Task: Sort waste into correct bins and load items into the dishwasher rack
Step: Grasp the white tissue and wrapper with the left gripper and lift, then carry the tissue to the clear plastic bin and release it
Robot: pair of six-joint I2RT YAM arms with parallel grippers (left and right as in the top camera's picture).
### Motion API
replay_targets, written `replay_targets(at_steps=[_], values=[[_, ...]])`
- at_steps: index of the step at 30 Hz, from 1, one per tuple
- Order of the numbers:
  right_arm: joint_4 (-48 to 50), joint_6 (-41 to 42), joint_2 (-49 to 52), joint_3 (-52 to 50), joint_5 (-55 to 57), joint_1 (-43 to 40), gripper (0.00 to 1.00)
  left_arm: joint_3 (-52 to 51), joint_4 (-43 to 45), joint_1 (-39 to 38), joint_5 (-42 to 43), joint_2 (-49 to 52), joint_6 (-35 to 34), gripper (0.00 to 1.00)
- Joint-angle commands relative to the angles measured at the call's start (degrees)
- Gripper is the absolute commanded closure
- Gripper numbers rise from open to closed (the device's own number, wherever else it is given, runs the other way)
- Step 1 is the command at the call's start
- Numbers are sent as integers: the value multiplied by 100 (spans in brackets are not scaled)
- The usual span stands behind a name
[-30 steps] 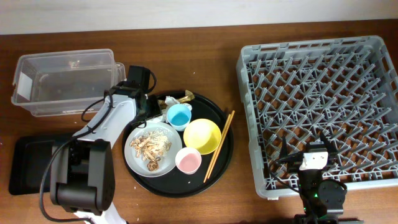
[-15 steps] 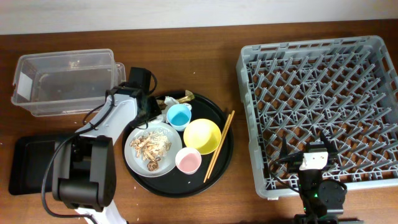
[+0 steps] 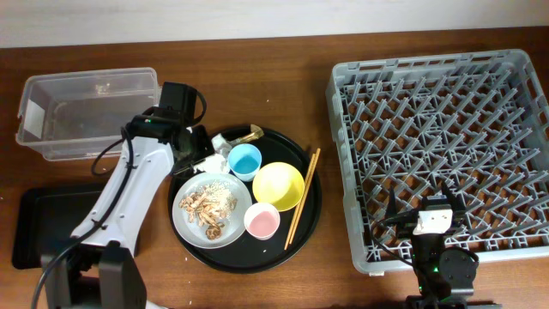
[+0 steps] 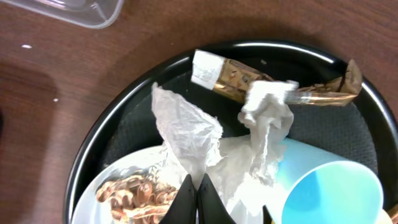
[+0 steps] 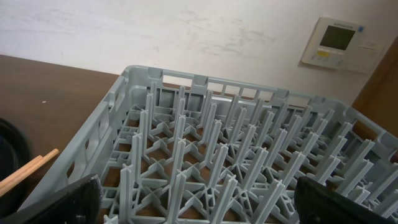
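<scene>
The left fingers are pressed together, pinching a fold of a crumpled white napkin at the far left of the round black tray; the napkin rises from the fingertips and spreads over the far edge of the grey plate; a second white wad lies just right of it, touching the rim of the light-blue cup and overlapping a shiny gold-brown wrapper that rests along the tray's far rim; the plate carries a heap of beige-brown food scraps; on the same tray the yellow bowl sits right of the plate, the pink cup near it, and two wooden chopsticks lie side by side along the right edge. The clear tub stands at the far left of the table, just beyond the left arm; the shallow black tray lies nearer, below it. The right fingers are spread wide over the near edge of the grey dishwasher rack, which fills the right side.
</scene>
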Motion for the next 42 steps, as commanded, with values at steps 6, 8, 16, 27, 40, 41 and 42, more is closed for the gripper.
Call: replay_targets(at_steps=[6,8,16,27,40,41,42], values=[[-15,26,-39,-46,48,-42,1,96,-96,4,-774,-986,9,99],[-15,26,-39,-46,48,-42,1,96,-63,4,-1274,-1217,7,99],[-15,26,-39,-46,48,-42,1,118,1294,4,-1952,-1519,9,99],[-15,26,-39,-46,48,-42,1,118,4721,723,-3941,-334,1541,94],[-15,26,-39,-46,48,-42,1,118,4083,1126,-3182,-391,2201,1],[-15,26,-39,-46,48,-42,1,118,3585,968,-2817,-573,2201,1],[-15,26,-39,-46,48,-42,1,118,2933,820,-2323,-734,2194,1]])
